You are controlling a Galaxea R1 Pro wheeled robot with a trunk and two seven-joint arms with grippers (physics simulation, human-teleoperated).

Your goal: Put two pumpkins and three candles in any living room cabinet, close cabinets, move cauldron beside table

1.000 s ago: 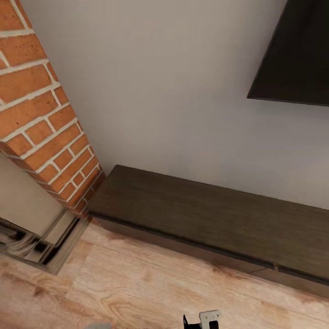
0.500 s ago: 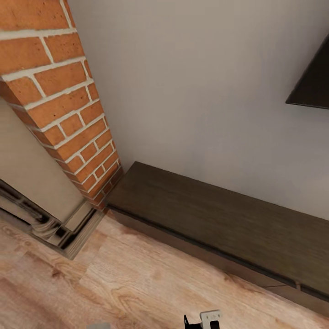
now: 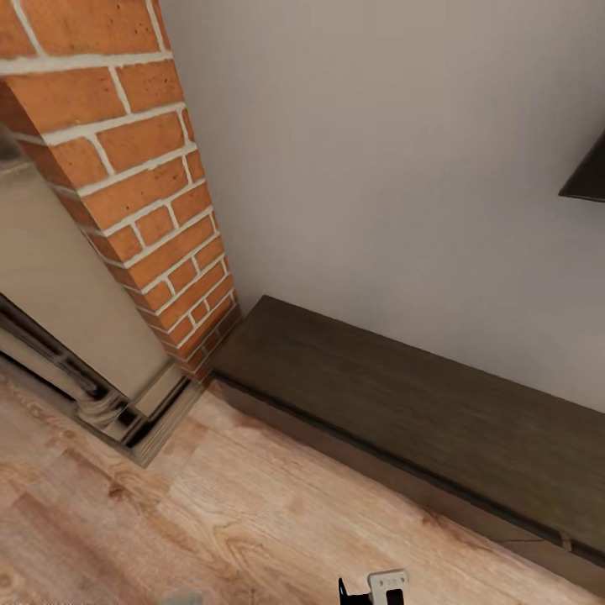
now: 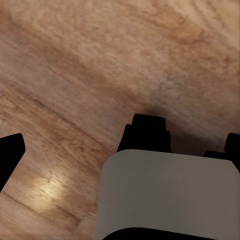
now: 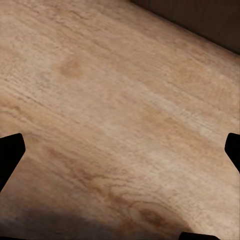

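The long, low dark-brown wooden cabinet (image 3: pixel 403 403) runs along the pale grey wall (image 3: pixel 378 168) from the centre to the far right of the head view, its flat top bare and its plain fronts flush. Its left end stands just beside the red brick column (image 3: pixel 126 168), with the grey moulded fireplace surround (image 3: pixel 76 336) further left. A dark flat screen (image 3: pixel 588 176) hangs on the wall at the upper right. Light wood-plank floor (image 3: pixel 210 521) spreads in front.

The left hand (image 4: pixel 120 150) hangs over the floor with its black fingertips (image 4: pixel 10 152) spread wide apart, gripping nothing. The right hand (image 5: pixel 120 155) likewise hangs over the floor near the cabinet's base, fingertips (image 5: pixel 10 152) wide apart and empty.
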